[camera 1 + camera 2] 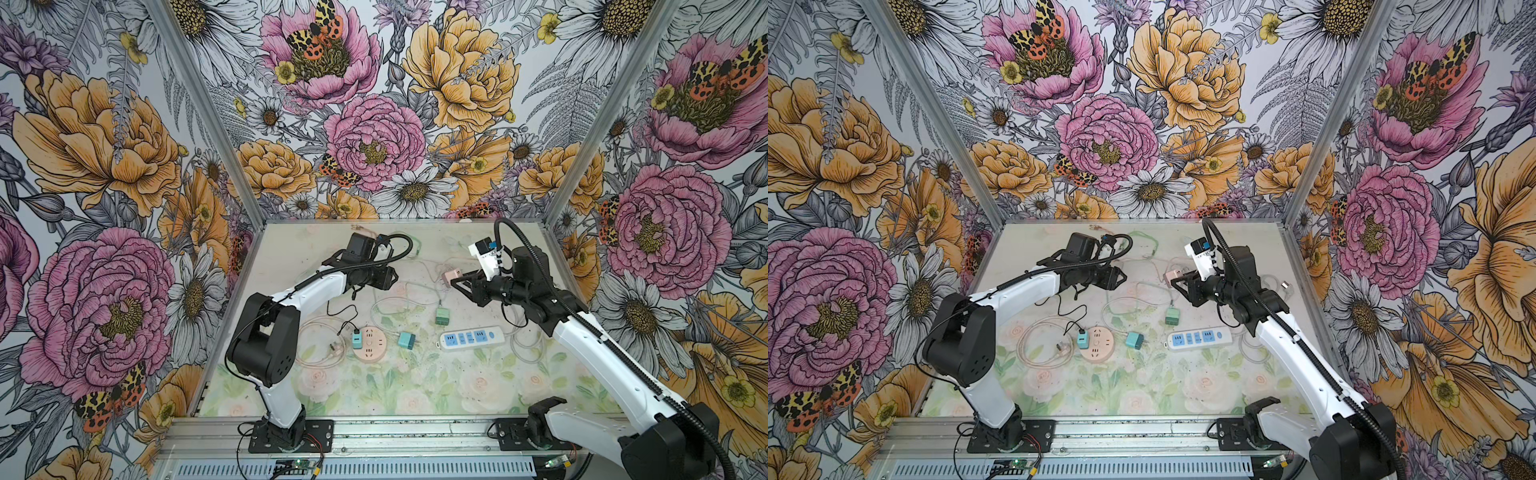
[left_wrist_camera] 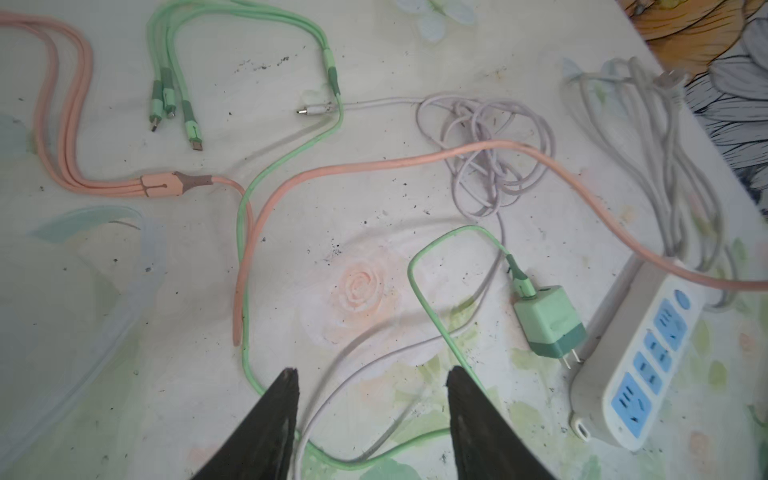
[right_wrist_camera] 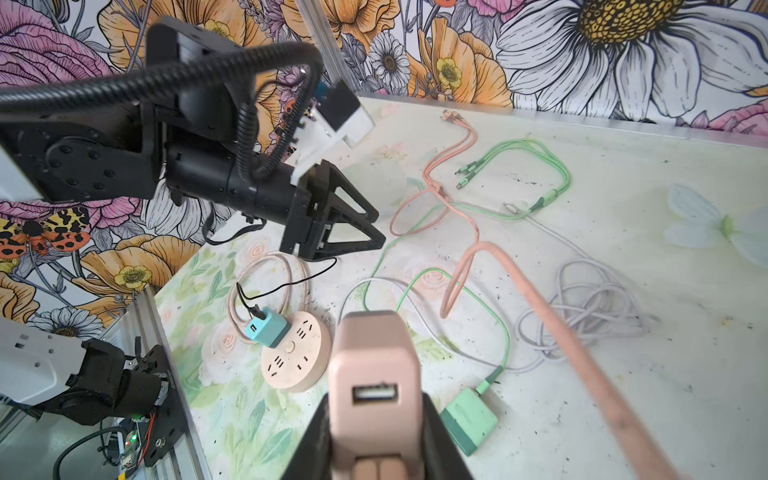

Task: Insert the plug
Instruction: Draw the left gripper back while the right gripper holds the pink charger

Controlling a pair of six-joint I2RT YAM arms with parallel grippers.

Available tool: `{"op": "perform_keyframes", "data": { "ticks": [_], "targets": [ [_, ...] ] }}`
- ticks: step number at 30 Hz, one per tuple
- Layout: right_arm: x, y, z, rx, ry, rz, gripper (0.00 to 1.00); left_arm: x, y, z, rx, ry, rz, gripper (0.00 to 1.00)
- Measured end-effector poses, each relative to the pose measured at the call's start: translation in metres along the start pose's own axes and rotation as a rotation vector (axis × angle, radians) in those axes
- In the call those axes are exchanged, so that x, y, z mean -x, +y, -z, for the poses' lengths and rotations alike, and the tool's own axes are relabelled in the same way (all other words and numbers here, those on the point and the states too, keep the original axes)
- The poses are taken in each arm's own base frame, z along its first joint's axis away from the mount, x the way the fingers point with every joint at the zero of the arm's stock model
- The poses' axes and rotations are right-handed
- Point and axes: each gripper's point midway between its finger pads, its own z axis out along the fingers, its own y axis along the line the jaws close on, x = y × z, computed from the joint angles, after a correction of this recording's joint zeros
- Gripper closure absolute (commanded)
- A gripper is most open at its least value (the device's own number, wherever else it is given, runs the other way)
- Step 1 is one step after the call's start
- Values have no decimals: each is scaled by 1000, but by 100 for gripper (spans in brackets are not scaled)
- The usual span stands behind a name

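Observation:
The pink plug [image 3: 374,365], a charger block with an empty USB port, is held above the table. My right gripper [image 3: 376,399] is shut on it, a black finger on each side. Both top views show this plug [image 1: 451,275] [image 1: 1172,275] at the right gripper [image 1: 455,283] [image 1: 1177,284], behind the white-and-blue power strip [image 1: 471,338] [image 1: 1200,338]. My left gripper [image 2: 372,370] [image 3: 379,228] hangs open over the cables, nothing between its fingers. It faces the right gripper across the middle [image 1: 392,277]. A pink cable [image 3: 582,357] runs past the plug; its end is out of view.
A round peach socket [image 1: 372,347] carries a teal charger [image 1: 356,337]. A loose teal charger [image 1: 406,340] and a green charger [image 1: 441,316] with its green cable [image 2: 245,266] lie mid-table. A lilac cable coil [image 2: 486,166] lies further back, and grey cord [image 2: 665,137] lies to the right, beside the power strip.

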Motion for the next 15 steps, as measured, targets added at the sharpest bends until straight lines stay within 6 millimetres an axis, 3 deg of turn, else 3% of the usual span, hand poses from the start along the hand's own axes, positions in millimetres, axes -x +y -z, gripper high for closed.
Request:
{"op": "perform_keyframes", "data": {
  "ticks": [5,9,15],
  "targets": [
    [-1,2,9,-23,-4,1,100,-9,29,-29,135,46,59,41],
    [-5,-1,10,-39,10,-9,100,-13,48,-31,205,51,94,43],
    [-7,-8,9,-73,19,-15,100,-13,53,-30,221,44,110,49]
  ]
}}
